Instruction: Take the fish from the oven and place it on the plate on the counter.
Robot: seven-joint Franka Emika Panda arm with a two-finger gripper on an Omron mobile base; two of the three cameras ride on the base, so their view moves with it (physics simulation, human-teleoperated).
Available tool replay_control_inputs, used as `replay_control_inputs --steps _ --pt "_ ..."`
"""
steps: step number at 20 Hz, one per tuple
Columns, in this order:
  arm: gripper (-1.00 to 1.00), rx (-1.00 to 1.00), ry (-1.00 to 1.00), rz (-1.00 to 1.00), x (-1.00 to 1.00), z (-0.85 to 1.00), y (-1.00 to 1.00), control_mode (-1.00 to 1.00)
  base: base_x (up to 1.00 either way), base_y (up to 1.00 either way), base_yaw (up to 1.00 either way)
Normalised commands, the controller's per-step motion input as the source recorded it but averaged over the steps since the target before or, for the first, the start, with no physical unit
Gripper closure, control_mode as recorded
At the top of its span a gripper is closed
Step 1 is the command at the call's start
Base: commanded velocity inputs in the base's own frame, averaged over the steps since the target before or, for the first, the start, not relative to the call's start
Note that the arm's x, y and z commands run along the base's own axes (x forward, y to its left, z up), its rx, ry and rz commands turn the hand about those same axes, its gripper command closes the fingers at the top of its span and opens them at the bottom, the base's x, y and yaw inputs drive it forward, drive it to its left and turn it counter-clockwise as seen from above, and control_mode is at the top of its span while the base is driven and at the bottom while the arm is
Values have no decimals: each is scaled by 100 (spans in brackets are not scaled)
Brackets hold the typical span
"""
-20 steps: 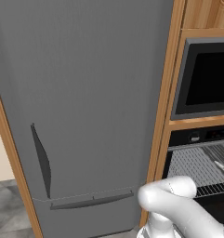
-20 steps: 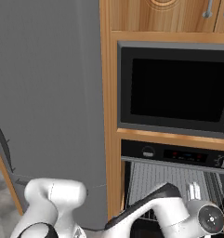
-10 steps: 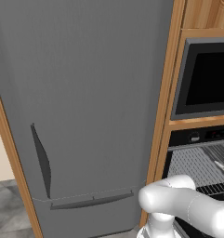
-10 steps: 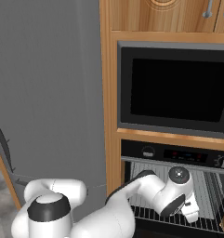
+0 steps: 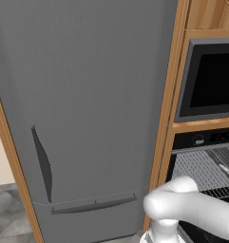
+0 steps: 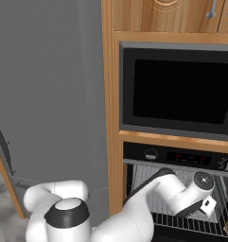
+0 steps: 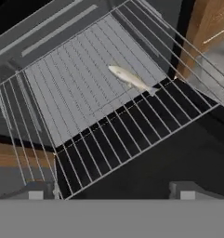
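The fish, small and hard to make out, lies on the oven rack around its middle, well apart from the gripper, whose jaws stand wide apart, cut off below.

A home kitchen: grey fridge, built-in oven and microwave in wood.

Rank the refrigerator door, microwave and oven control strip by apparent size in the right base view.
1. Refrigerator door, largest.
2. Microwave.
3. Oven control strip, smallest: a thin dark band under the microwave.
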Motion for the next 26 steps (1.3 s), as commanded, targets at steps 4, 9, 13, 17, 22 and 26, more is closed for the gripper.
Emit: replay_control_inputs --steps 4,9,13,17,22,26 --pt "-100 0 1 58 14 -26 -18 -100 0 0 0" --pt "-100 -5 17 29 66 -23 -11 -100 0 0 0" --pt "-100 -8 20 5 79 -29 0 -100 0 0 0" --pt "-100 -4 5 0 47 -60 -3 -100 0 0 0" --pt "-100 0 -24 0 -7 -40 -13 -100 0 0 0" --pt "-100 -4 -15 0 15 -13 -6 -100 0 0 0"
